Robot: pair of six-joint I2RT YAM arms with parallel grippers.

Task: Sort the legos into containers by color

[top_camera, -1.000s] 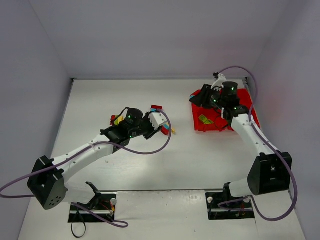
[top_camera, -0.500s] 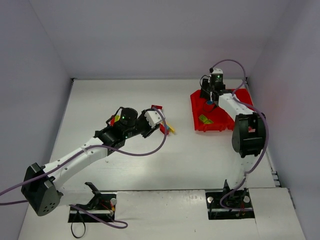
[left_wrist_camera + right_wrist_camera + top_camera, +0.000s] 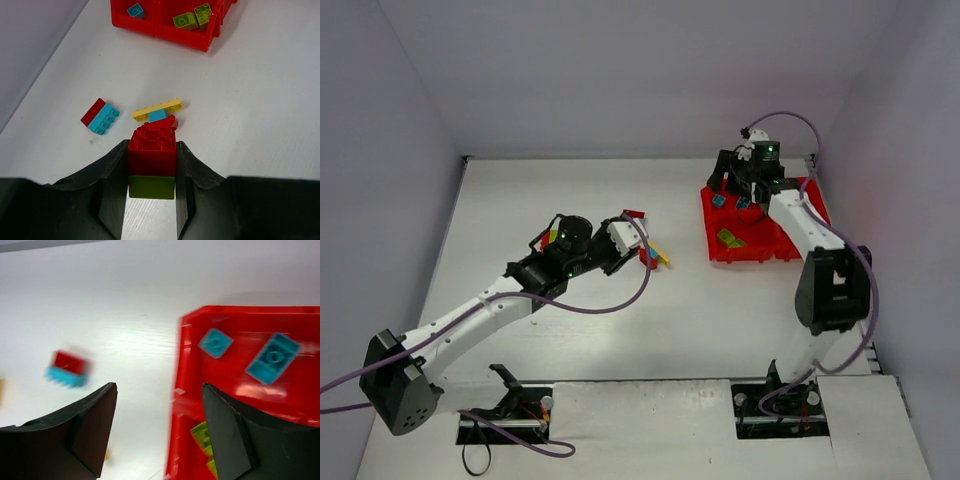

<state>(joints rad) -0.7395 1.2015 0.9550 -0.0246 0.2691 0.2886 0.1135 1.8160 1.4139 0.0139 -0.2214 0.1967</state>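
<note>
- Stack of two legos, one red brick on one lime green: this red-and-green stack (image 3: 151,165) is clenched between the fingers of the left claw (image 3: 151,145), over the bench (image 3: 260,100) and well apart from the red tray (image 3: 150,27). Its long axis runs along the fingers and points toward the tray, red end leading.
- One yellow bar (image 3: 157,109) lies just beyond the stack on the tray side. Its long axis runs crosswise to the stack, with the right end angled slightly toward the tray. One small cyan brick and one red piece touch its near side.
- One red-and-cyan pair (image 3: 100,116), joined side by side, lies left of the bar and well apart from the tray, its long axis on a slant.
- Inside the tray are two cyan bricks (image 3: 215,342) in the far part and two lime green bricks (image 3: 192,17) touching each other in the near-left compartment.
- The right claw (image 3: 159,387) is released, fingers wide with nothing between them, above the tray's far-left edge.
</note>
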